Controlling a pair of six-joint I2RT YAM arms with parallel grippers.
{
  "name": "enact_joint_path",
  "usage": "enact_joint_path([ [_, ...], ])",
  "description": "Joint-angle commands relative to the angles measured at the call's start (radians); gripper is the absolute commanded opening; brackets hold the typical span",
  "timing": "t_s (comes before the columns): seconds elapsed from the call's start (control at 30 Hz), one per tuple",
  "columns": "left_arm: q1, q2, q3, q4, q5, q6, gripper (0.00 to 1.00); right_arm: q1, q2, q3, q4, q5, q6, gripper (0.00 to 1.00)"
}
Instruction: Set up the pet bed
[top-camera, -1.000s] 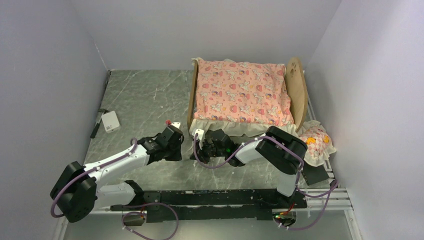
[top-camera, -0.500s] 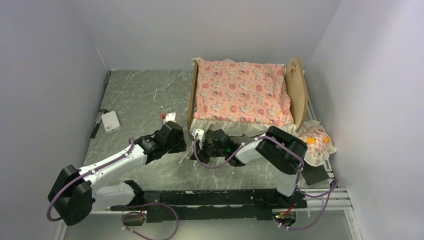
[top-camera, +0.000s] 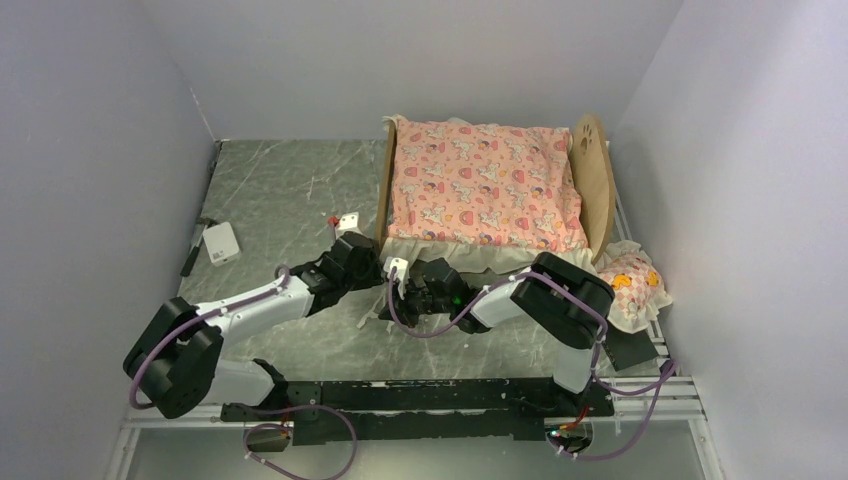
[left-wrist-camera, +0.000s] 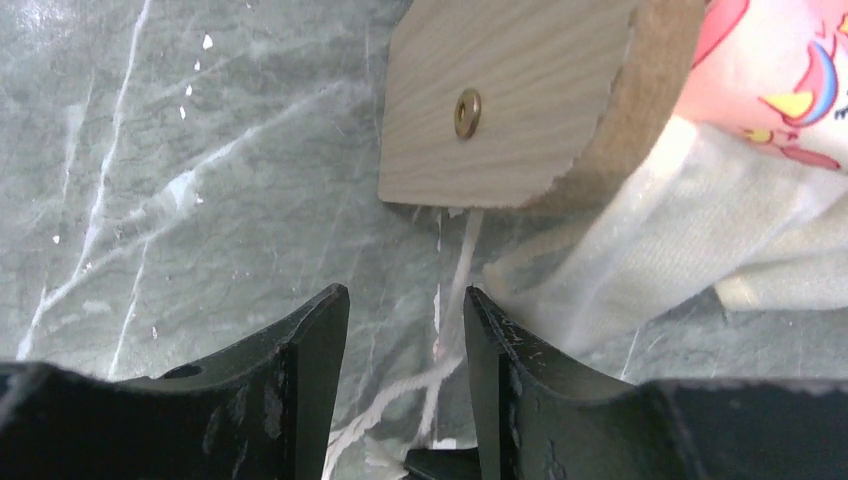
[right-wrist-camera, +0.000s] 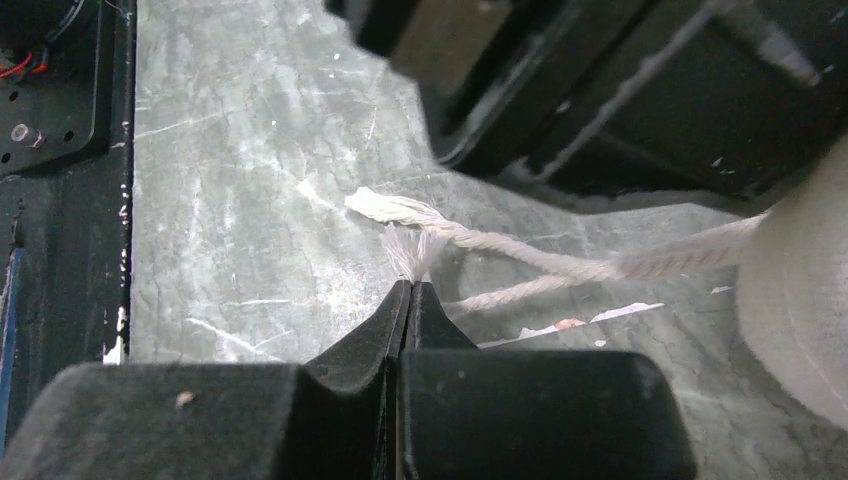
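Looking at a small light-wood pet bed (top-camera: 592, 185) with a rounded, paw-cutout headboard, standing at the far right of the grey marbled counter (top-camera: 280, 190), headboard toward the right wall. Already carrying the pink cartoon-print ruffled mattress (top-camera: 480, 185), laid flat between footboard and headboard, with cream frill spilling over the near side. Not yet carrying the small matching frilled pillow (top-camera: 632, 285), lying off the bed just beside the headboard's outer face, at the counter's right edge.

Working low at the near footboard corner (left-wrist-camera: 500, 100), from both sides. Left end effector (left-wrist-camera: 405, 300) released, spread apart and holding nothing, straddling a thin white twisted cord (left-wrist-camera: 455, 270) that trails out from under the footboard across the counter. Right end effector (right-wrist-camera: 410, 290) clenched tight, pressed shut with the cord's frayed end right at the tips. Impossible to tell whether any strand is pinched.

Judging from this: frame placed and mattress on, so probably the larger part done. Likely left to do: tidying or tucking away the loose cord, then lifting the pillow onto the mattress by the headboard.
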Motion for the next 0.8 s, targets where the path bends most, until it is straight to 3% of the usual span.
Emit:
enact_joint_path([
  [0.0,0.017,0.026,0.008,0.092,0.014,0.021,0.51,0.003,0.014,0.004,0.048,-0.045,0.011,0.00],
  [0.53,0.026,0.077,-0.022,0.169,0.068,0.018,0.49,0.003,0.019,0.011,0.046,-0.048,0.011,0.00],
  [0.77,0.026,0.127,-0.022,0.177,0.077,-0.001,0.41,0.003,0.015,0.008,0.046,-0.046,0.012,0.00],
])
